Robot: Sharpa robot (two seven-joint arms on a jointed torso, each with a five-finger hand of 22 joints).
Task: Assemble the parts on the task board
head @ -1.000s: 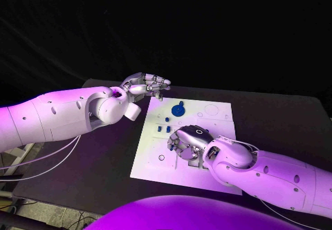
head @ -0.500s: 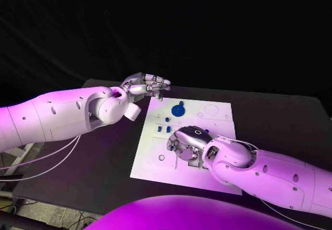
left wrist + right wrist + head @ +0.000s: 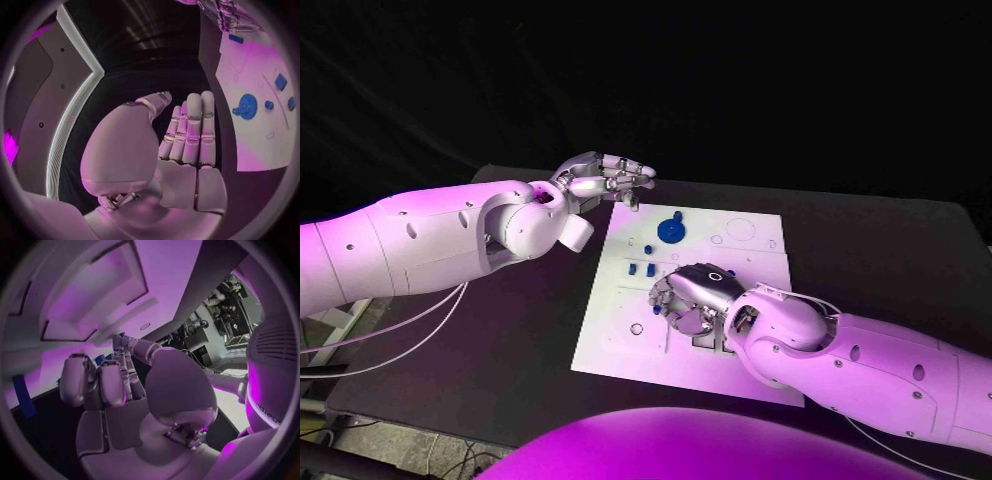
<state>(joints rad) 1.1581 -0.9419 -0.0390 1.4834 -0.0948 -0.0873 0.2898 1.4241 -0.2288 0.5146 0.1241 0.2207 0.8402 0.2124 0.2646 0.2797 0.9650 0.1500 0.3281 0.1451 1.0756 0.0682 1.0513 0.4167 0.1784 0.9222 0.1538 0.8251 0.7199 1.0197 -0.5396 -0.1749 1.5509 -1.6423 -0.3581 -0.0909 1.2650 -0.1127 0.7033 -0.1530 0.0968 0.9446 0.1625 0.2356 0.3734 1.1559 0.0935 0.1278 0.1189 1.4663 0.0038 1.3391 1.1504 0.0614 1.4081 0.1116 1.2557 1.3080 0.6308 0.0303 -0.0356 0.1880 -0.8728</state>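
Meanwhile the left hand hovers off the task board's far-left corner, fingers together and holding nothing. Blue parts, a gear among them, lie on the board's far half. Near its middle the right hand curls down; whether it grips anything is unclear.

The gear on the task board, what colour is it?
Blue. The gear shows best in the left wrist view, lying on the white task board.

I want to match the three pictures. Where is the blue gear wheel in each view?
Head view: the blue gear lies on the far part of the white task board, near the left hand.
Left wrist view: the gear lies on the board beside the hand's fingertips.
Right wrist view: I cannot make it out.
Shared landmark: the task board.
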